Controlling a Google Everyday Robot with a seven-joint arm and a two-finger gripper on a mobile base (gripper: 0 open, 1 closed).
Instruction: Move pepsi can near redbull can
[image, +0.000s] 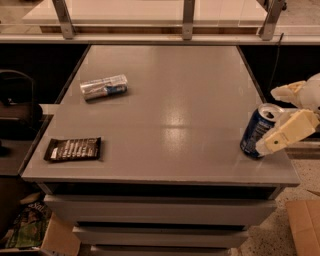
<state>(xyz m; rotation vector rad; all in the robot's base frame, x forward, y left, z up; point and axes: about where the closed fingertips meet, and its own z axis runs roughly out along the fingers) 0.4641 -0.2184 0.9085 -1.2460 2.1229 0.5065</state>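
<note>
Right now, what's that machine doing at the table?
The robot's end effector is at the table's right edge, open at the pepsi can. The redbull can lies on its side at back left; a dark snack packet sits front left. The two cans are far apart.

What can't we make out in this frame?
End effector, at the right edge of the table beside the pepsi can: arm cut off by the frame's right side; contact with can unclear.
Pepsi can: lower right side hidden by the end effector.
Redbull can, lying back left: print too small to read.
Dark packet: lettering too small to read.
</note>
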